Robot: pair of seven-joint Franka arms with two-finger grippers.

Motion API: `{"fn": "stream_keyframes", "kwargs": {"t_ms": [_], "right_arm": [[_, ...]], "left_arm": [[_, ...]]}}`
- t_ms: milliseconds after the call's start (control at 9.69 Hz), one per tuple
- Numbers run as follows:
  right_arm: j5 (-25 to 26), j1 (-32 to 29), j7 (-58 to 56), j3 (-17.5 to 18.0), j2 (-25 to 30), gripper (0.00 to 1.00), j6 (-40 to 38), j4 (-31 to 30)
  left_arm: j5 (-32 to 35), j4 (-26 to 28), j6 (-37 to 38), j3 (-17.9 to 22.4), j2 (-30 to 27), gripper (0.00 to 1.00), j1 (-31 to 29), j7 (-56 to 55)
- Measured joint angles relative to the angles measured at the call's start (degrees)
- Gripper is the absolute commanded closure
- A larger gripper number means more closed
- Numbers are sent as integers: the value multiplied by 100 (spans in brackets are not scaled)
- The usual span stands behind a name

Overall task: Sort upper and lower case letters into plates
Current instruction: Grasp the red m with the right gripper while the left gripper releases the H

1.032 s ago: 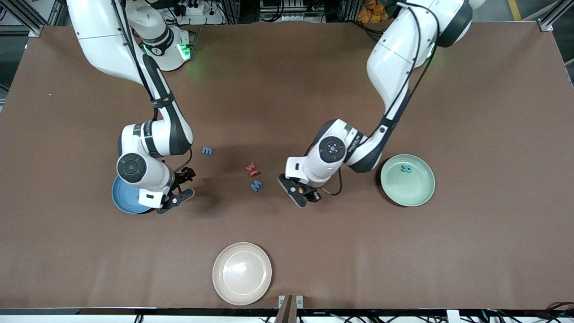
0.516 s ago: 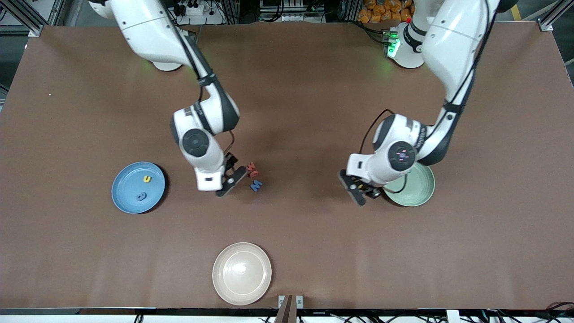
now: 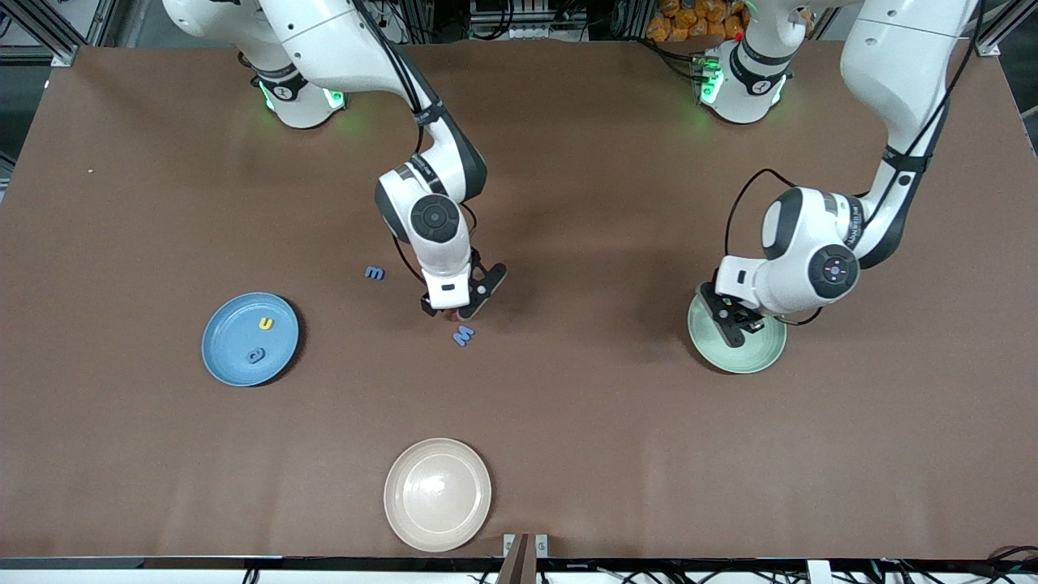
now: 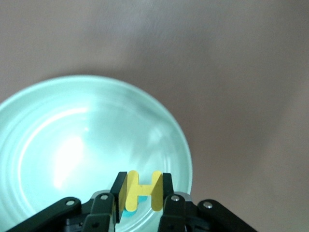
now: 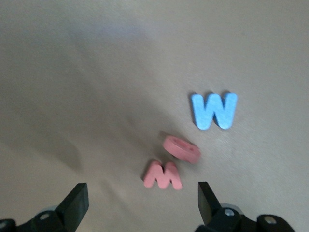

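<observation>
**Right wrist view: red letters lie between the spread fingers**

Right pincer (image 5: 140, 205) hangs wide open and empty over the red m (image 5: 162, 176) and red oval letter (image 5: 182, 149) on the table (image 3: 568, 422); blue W (image 5: 214, 110) lies beside them. Left pincer (image 4: 140, 200) grips a yellow H (image 4: 140, 189) over the green plate (image 4: 38, 145)

Premises present as a robotics laboratory. Two white Franka arms are bolted along one edge of a large desk (image 3: 568, 422) covered in brown matting, with green status lights at their bases. Aluminium framing (image 3: 49, 32), a power strip (image 3: 349, 15) and loose cabling (image 3: 568, 16) border that edge.
</observation>
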State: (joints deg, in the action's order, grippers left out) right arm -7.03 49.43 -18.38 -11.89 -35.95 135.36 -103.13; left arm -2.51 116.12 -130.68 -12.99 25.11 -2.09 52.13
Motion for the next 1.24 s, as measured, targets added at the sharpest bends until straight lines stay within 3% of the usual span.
{"fn": "stream_keyframes", "kwargs": {"t_ms": [309,413,825,928,1032,1135,1238], "right_arm": [[0,-14,0,-29,-282,0,330,-6],[0,-14,0,-33,-325,0,355,-5],[0,-19,0,-41,-332,0,397,-13],[0,-32,-1,-45,-332,14,397,-16],[-1,-47,-1,-48,-331,76,395,-17],[-1,-55,-1,-53,-327,98,390,-16],[-1,-66,-1,-89,-311,100,391,-15]], "left_arm": [[-643,-64,-24,-205,133,19,65,-113],[-663,-220,-27,-234,176,4,308,-541],[-670,-1604,-85,-257,1006,0,1598,-2922],[-670,-1905,-98,-255,1263,0,1683,-3235],[-670,-2121,-130,-252,1476,0,1693,-3408],[-670,-2230,-167,-252,1590,0,1698,-3464],[-670,-2273,-182,-252,1626,0,1707,-3502]]}}
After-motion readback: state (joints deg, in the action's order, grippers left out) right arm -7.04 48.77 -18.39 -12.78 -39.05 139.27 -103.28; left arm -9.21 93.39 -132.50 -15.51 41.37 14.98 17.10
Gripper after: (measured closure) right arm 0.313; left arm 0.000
